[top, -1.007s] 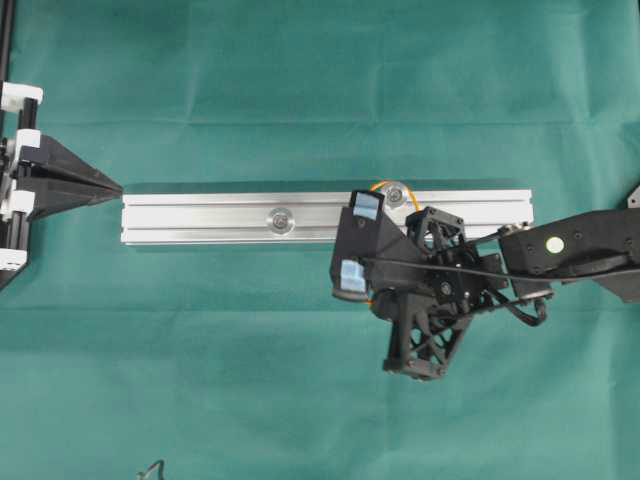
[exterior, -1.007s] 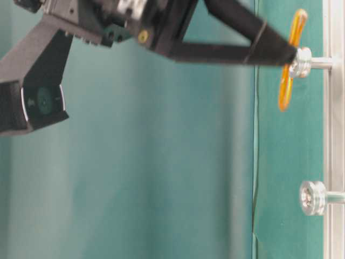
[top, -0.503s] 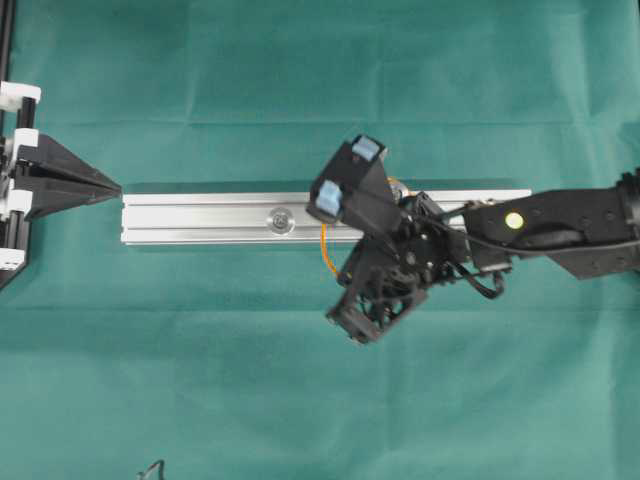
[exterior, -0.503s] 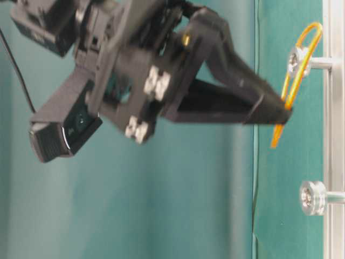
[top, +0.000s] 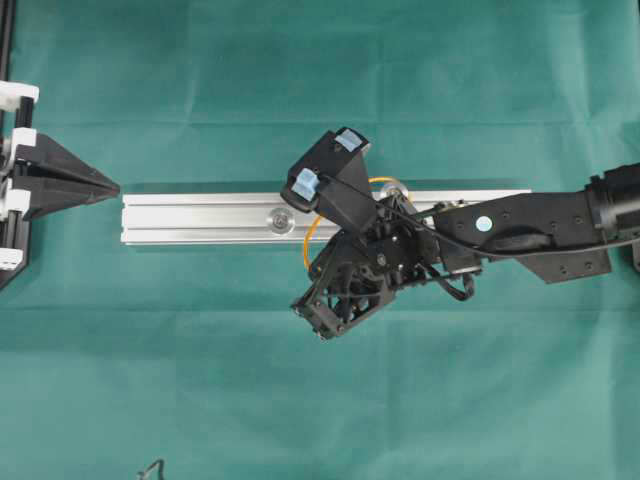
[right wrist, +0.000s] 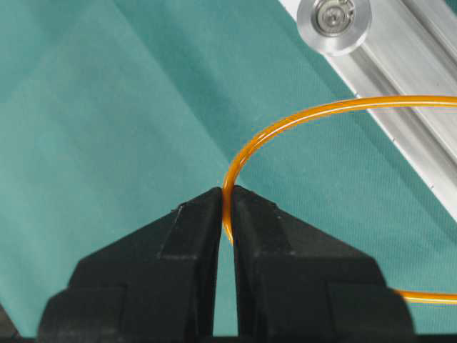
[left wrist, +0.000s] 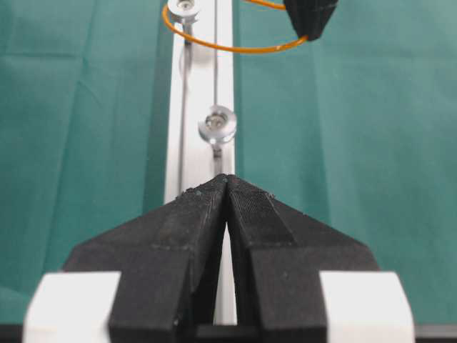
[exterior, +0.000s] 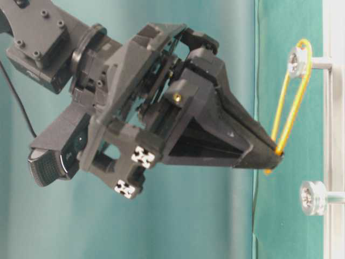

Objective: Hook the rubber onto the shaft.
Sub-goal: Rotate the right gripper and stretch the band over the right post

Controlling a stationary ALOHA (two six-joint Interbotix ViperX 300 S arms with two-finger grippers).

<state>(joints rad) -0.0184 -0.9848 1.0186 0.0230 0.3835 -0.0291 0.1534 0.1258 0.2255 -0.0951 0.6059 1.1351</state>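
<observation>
The rubber (exterior: 288, 110) is a thin orange loop. One end goes round the silver shaft (exterior: 298, 59) at the rail's right part; the other end is pinched in my right gripper (exterior: 275, 153), shut on it. In the right wrist view the rubber (right wrist: 300, 114) arcs away from the closed right gripper (right wrist: 228, 194), with the second shaft (right wrist: 334, 18) ahead and bare. From overhead the rubber (top: 307, 238) shows just right of that second shaft (top: 281, 220). My left gripper (left wrist: 227, 179) is shut and empty at the rail's left end (top: 105, 187).
The aluminium rail (top: 200, 215) lies lengthwise on the green cloth (top: 300, 400). The right arm (top: 520, 225) reaches in from the right over the rail. A black frame (top: 8, 40) stands at the left edge.
My right gripper has turned and moved left along the rail towards the second shaft, stretching the rubber out from the first shaft. The left gripper has stayed put.
</observation>
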